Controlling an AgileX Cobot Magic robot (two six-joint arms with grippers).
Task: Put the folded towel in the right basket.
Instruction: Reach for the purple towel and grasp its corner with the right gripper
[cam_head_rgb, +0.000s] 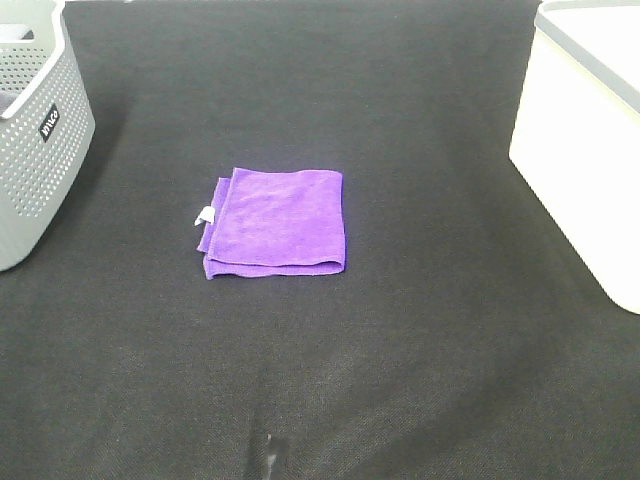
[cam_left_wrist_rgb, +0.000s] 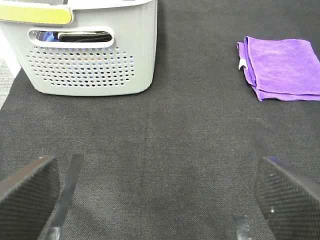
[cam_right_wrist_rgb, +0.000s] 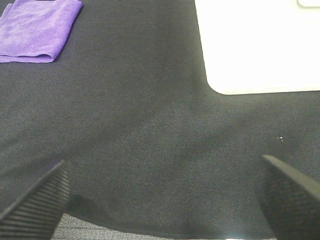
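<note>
Your purple towel (cam_head_rgb: 275, 222) sits folded flat around the middle of the black worktop (cam_head_rgb: 420, 360). It's well apart from the white right basket (cam_head_rgb: 590, 150) and from the grey perforated basket (cam_head_rgb: 35, 150) on the left (something dark lies inside that one). Your left gripper (cam_left_wrist_rgb: 157, 200) and right gripper (cam_right_wrist_rgb: 162, 200) both hang spread wide over the worktop, holding nothing.

The folded towel (cam_head_rgb: 275, 222) lies flat on the worktop (cam_head_rgb: 420, 350), just left of centre. The left basket (cam_head_rgb: 35, 130) stands at the worktop's far-left edge, the right basket (cam_head_rgb: 585, 130) at its far-right edge. The towel sits between them, well apart from both, somewhat nearer the left one.
</note>
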